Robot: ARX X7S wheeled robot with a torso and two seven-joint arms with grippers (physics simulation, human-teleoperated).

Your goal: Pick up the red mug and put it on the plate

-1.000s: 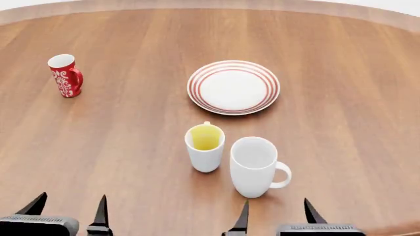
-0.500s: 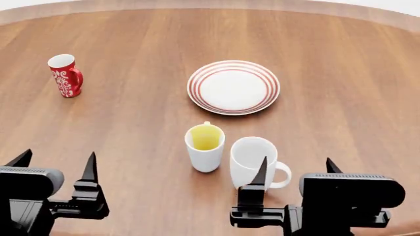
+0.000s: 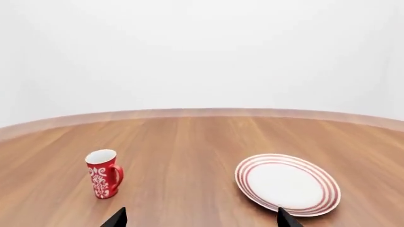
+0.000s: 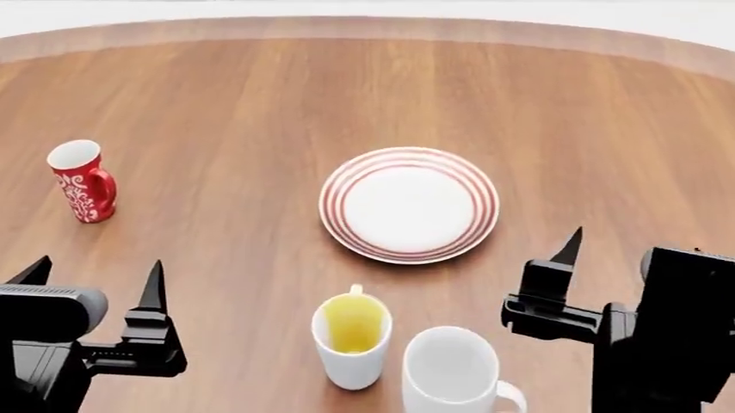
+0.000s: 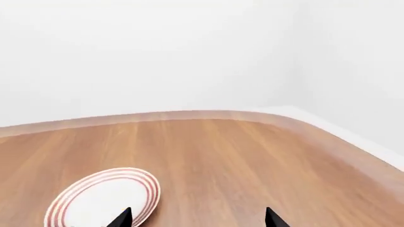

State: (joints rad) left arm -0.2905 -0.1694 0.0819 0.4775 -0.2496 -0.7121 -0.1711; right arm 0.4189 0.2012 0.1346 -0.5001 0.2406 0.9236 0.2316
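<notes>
The red mug (image 4: pixel 82 181) with white floral pattern stands upright at the table's left, handle to the right; it also shows in the left wrist view (image 3: pixel 103 173). The plate (image 4: pixel 409 204), white with red rings, lies at the table's middle, and shows in both wrist views (image 3: pixel 288 183) (image 5: pixel 103 198). My left gripper (image 4: pixel 92 280) is open and empty, low at the near left, well short of the red mug. My right gripper (image 4: pixel 626 245) is open and empty at the near right, beside the plate's right rim.
A white mug with yellow inside (image 4: pixel 351 340) and a larger plain white mug (image 4: pixel 455 375) stand close together near the front edge, between my two arms. The round wooden table (image 4: pixel 230 112) curves away at the back.
The head view has shifted, so everything sits lower in the frame. Both arms have risen, and the right gripper has moved forward and right to beside the plate.
</notes>
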